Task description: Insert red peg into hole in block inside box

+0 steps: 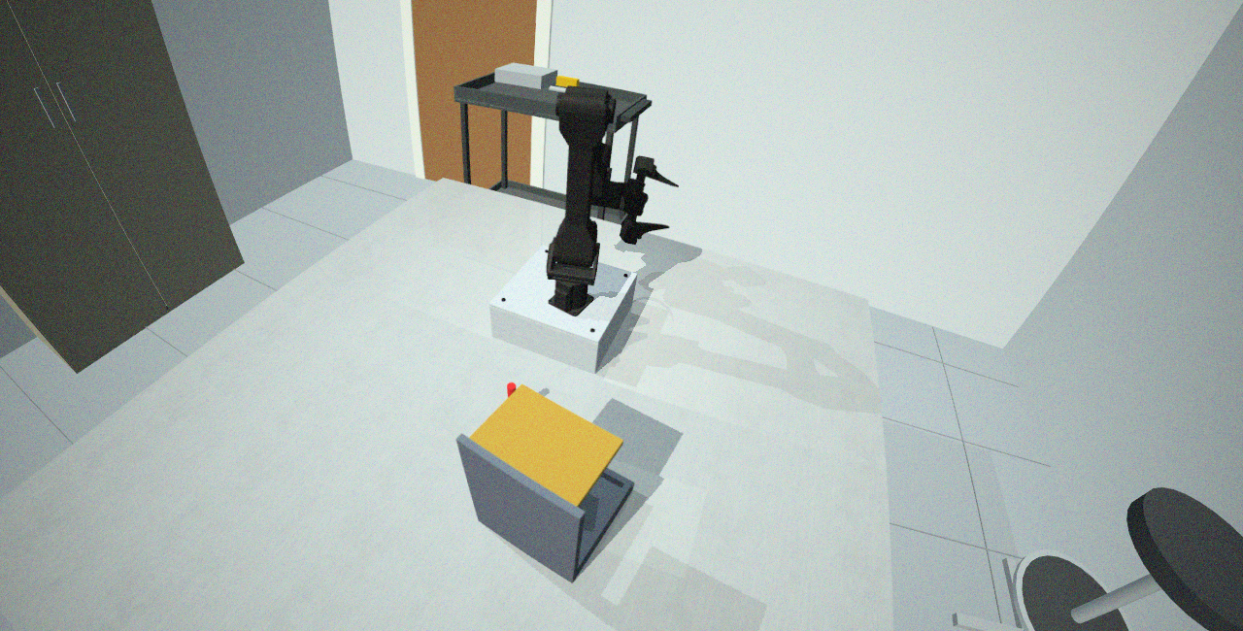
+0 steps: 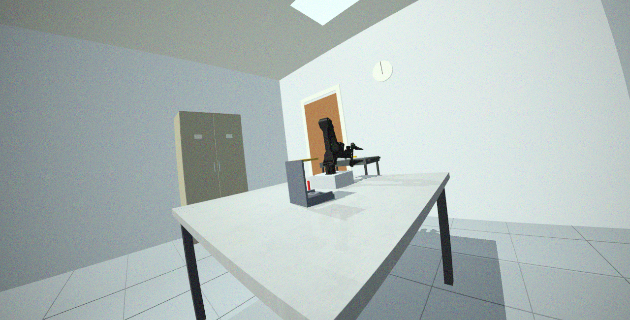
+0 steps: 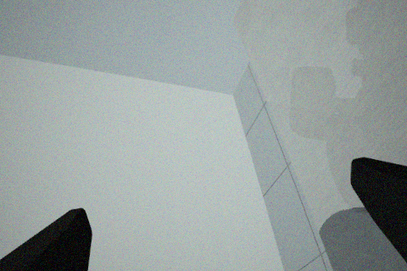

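Observation:
The red peg [image 1: 511, 389] [image 2: 308, 184] stands upright on the table, between the box and the robot's base; the roof's edge hides its lower part in the top view. The grey box [image 1: 521, 497] [image 2: 297, 185] has its back wall away from the arm. The yellow flat roof [image 1: 547, 445] [image 2: 303, 159] sticks out from that wall toward the arm. The block and its hole cannot be made out clearly under the roof. My gripper [image 1: 672, 206] [image 2: 359, 156] [image 3: 223, 196] is wide open and empty, raised above the table on the far side of the base, well away from peg and box.
The arm stands on a white base block [image 1: 543, 339] [image 2: 323, 181] on the pale table [image 1: 304, 436] [image 2: 264, 230]. A dark cart [image 1: 513, 103] with a grey box on it stands behind the arm. The wrist view shows wall, floor tiles and shadowed table.

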Robot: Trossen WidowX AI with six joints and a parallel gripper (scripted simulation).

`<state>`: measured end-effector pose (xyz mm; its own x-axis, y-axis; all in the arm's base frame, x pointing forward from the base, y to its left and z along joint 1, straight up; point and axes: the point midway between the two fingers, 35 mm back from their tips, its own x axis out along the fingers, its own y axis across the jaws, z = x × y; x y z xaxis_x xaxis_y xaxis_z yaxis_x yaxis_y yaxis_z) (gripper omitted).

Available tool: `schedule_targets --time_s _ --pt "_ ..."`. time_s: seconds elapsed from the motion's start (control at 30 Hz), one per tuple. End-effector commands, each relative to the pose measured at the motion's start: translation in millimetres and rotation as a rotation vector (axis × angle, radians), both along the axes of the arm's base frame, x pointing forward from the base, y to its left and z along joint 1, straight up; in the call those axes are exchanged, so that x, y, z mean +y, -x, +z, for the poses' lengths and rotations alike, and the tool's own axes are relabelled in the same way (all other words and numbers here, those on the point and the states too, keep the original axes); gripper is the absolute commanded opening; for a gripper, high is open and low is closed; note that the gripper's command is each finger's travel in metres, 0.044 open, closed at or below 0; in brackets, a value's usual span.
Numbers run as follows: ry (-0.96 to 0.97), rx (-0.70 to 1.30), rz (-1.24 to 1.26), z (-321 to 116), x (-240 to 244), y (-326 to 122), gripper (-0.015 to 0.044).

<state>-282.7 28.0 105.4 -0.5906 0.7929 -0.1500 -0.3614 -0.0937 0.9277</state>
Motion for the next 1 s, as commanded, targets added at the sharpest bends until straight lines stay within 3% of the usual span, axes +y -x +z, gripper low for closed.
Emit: schedule_targets --time_s 0.0,0.97 --pt "-0.046 -0.077 0.095 1 -19 1 0.044" --pt "-0.528 -0.5 0.731 -5 -145 -25 0.044"
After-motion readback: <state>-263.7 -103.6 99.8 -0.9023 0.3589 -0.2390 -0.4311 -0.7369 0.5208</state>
